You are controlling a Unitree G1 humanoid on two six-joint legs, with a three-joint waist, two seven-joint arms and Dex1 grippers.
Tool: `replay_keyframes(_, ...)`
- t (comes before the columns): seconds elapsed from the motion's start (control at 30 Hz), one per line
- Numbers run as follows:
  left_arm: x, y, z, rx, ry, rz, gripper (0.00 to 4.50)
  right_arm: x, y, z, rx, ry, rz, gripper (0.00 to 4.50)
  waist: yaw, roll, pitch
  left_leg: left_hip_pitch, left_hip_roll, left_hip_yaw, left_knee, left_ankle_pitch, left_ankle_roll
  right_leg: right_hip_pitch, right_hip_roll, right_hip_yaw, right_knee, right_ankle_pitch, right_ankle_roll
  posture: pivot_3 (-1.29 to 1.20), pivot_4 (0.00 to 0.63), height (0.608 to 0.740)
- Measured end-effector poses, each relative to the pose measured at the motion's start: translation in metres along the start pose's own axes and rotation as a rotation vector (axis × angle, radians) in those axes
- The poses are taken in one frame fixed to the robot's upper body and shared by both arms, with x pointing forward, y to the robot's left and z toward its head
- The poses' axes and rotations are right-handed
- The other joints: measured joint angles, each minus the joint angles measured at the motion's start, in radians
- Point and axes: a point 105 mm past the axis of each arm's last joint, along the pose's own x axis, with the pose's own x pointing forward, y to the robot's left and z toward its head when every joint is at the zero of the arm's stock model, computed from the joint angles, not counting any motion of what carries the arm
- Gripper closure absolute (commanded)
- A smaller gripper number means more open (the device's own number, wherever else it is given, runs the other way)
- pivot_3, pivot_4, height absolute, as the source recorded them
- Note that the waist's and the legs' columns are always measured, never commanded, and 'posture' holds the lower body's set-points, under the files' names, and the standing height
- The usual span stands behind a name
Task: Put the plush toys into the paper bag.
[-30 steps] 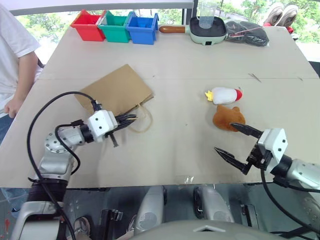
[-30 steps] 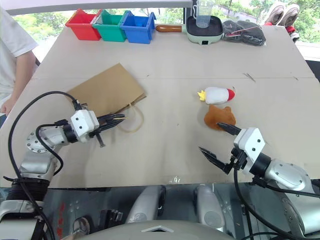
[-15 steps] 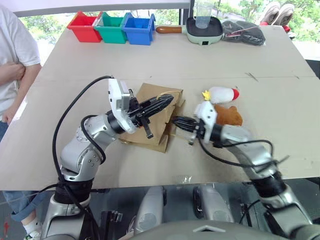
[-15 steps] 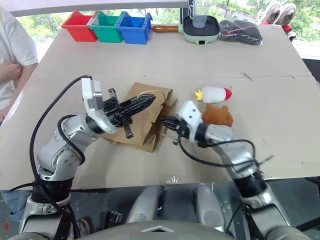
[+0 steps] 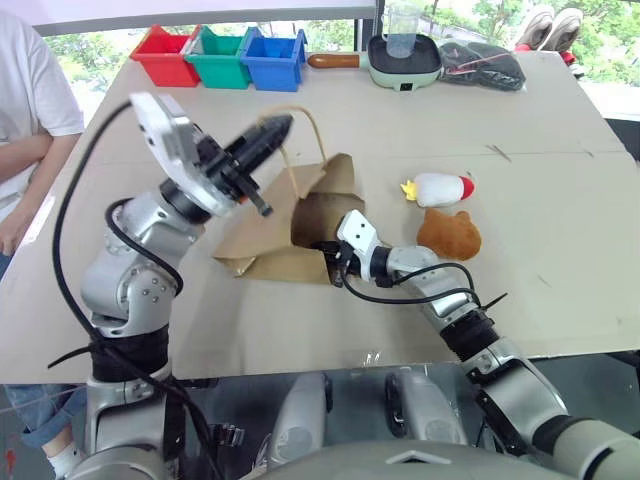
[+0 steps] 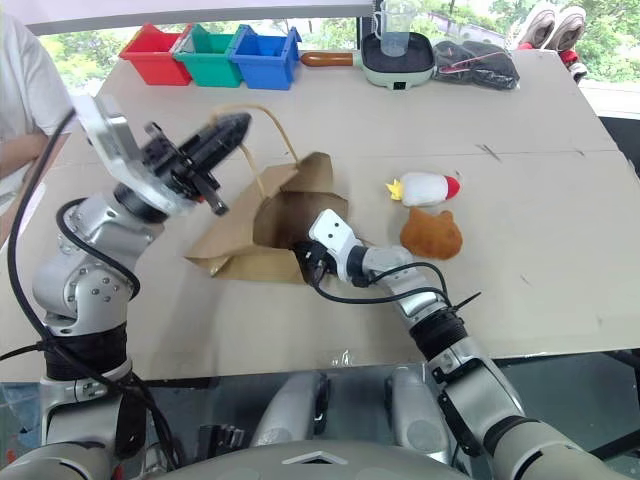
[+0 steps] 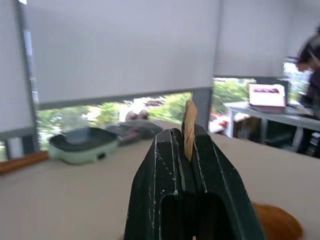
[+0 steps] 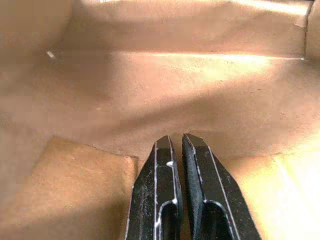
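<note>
Above the beige table, the left tool is raised and pinches one looped twisted-paper handle of the brown kraft paper bag, its two black fingers pressed together on the strip of paper — the left wrist view shows the tan strip standing up between the tips. Below that tool the bag lies partly lifted, its mouth gaping towards the right tool.

The right tool reaches into that mouth with its fingers pressed together on nothing; the right wrist view shows brown paper walls all round the tips.

Behind the right tool, out on the table along its arm, lie the two plush toys, both outside the bag: the white rocket-shaped toy with red tip and yellow end and, just beside it, the rounded brown furry toy.

Far beyond the left tool stand a red plastic bin, a green one and a blue one — next to them a pale green pan.
</note>
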Motion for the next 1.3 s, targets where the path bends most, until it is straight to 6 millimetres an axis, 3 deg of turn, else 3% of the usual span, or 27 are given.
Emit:
replay_keyframes(0.1,0.0,0.008,0.0,0.029,0.01,0.068,4.5,0.01,-0.008,0.002,0.0,0.018,-0.078,4.43,-0.001,0.0,0.0,0.007,0.0,0.001,-0.004,0.0,0.0,0.004,0.0,0.003,0.001,0.0,0.0,0.0,0.15,0.74)
replay_keyframes(0.3,-0.001,0.023,0.0,0.125,0.031,0.175,4.5,0.014,-0.022,0.006,-0.025,0.027,-0.168,4.43,0.005,0.0,0.0,0.007,0.0,0.001,-0.003,0.0,0.0,0.004,0.0,0.003,0.0,0.0,0.0,0.0,0.15,0.74)
replay_keyframes(0.43,-0.001,0.024,-0.016,0.148,0.083,0.193,4.5,0.012,-0.034,0.01,-0.01,0.009,-0.252,4.43,0.005,0.0,0.0,0.005,0.0,0.001,-0.004,0.0,0.0,0.003,0.0,0.003,-0.001,0.0,0.0,0.0,0.15,0.74)
replay_keyframes(0.6,0.006,0.022,-0.024,0.134,0.081,0.208,4.5,0.009,-0.036,0.011,-0.051,0.001,-0.258,4.43,0.003,0.0,0.0,0.004,0.0,0.001,-0.004,0.0,0.0,0.002,-0.001,0.003,-0.001,0.0,0.0,0.0,0.15,0.74)
replay_keyframes(0.73,0.008,0.02,-0.026,0.13,0.072,0.201,4.5,0.001,-0.033,0.012,0.003,-0.028,-0.228,3.16,0.002,0.0,0.001,0.004,0.0,0.001,-0.005,0.0,0.0,0.002,-0.001,0.003,-0.001,0.0,0.0,0.0,0.15,0.74)
replay_keyframes(0.9,0.006,0.012,-0.033,0.11,0.076,0.155,4.5,-0.052,-0.02,0.05,-0.072,-0.118,-0.184,0.92,0.007,0.001,0.001,-0.003,-0.001,-0.001,-0.002,0.0,0.0,-0.003,-0.002,0.0,-0.002,0.0,0.0,0.0,0.15,0.74)
replay_keyframes(0.93,0.005,0.012,-0.034,0.109,0.078,0.151,4.5,-0.058,-0.019,0.056,-0.092,-0.125,-0.186,0.29,0.007,0.001,0.001,-0.004,-0.001,-0.001,-0.001,0.0,0.0,-0.003,-0.002,0.0,-0.002,0.0,0.0,0.0,0.15,0.74)
replay_keyframes(0.97,0.006,0.01,-0.036,0.106,0.078,0.141,4.5,-0.067,-0.014,0.067,-0.118,-0.134,-0.19,0.13,0.006,0.001,0.001,-0.004,-0.001,-0.001,-0.001,0.0,0.0,-0.003,-0.002,-0.001,-0.002,0.0,0.0,0.0,0.15,0.74)
replay_keyframes(1.07,0.007,0.008,-0.039,0.096,0.081,0.126,4.5,-0.08,-0.006,0.076,-0.135,-0.127,-0.194,0.13,0.006,0.001,0.001,-0.004,-0.001,-0.001,-0.001,0.0,0.0,-0.003,-0.002,-0.002,-0.002,0.0,0.0,0.0,0.15,0.74)
replay_keyframes(1.1,0.008,0.005,-0.042,0.087,0.088,0.112,4.5,-0.094,-0.005,0.08,-0.123,-0.106,-0.221,0.13,0.007,0.001,0.001,-0.005,-0.001,-0.001,-0.001,0.0,0.0,-0.003,-0.002,-0.003,-0.002,0.0,0.0,0.0,0.15,0.74)
replay_keyframes(1.2,0.007,0.004,-0.045,0.079,0.094,0.109,4.5,-0.119,-0.018,0.079,-0.119,-0.045,-0.33,0.13,0.011,0.001,0.001,-0.006,-0.002,-0.001,0.0,0.0,0.0,-0.003,-0.003,-0.003,-0.003,0.0,0.0,0.0,0.15,0.74)
replay_keyframes(1.3,0.006,0.005,-0.047,0.078,0.097,0.11,4.5,-0.161,-0.042,0.062,-0.099,0.093,-0.504,0.13,0.023,0.001,0.001,-0.007,-0.003,-0.001,0.0,0.0,0.0,-0.003,-0.004,-0.004,-0.005,0.0,0.0,0.0,0.15,0.74)
